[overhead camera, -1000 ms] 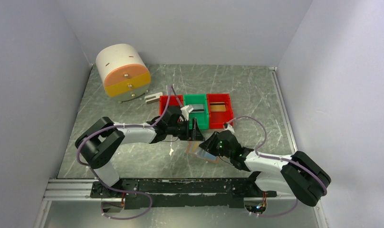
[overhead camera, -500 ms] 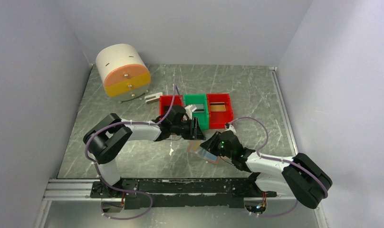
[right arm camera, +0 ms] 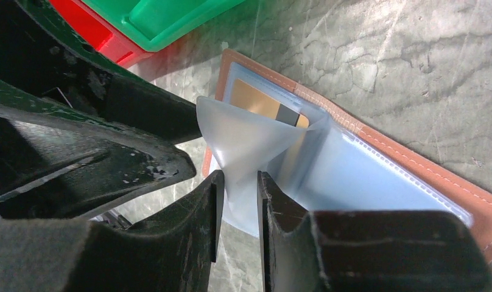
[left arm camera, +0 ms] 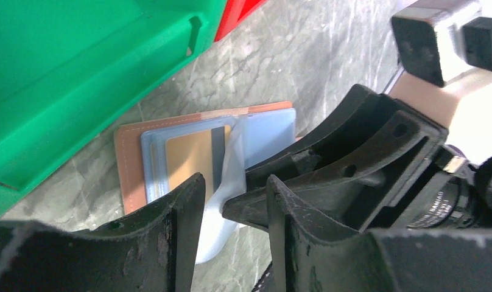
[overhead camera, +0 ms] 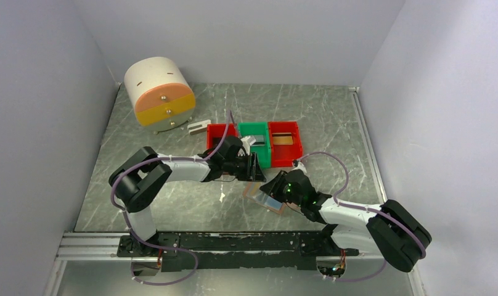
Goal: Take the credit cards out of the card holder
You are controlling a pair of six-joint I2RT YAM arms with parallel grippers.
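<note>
Card holder flap pinched in right gripper jaws

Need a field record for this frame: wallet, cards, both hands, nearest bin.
card holder: open, flat on the table, inner side up
nearest bin: green bin, just beyond the holder
gold-brown card: in a pocket beneath the raised flap
clear pocket flap: lifted off the holder
right hand: pinching the flap
left hand: fingers either side of the flap, grip unclear
</note>
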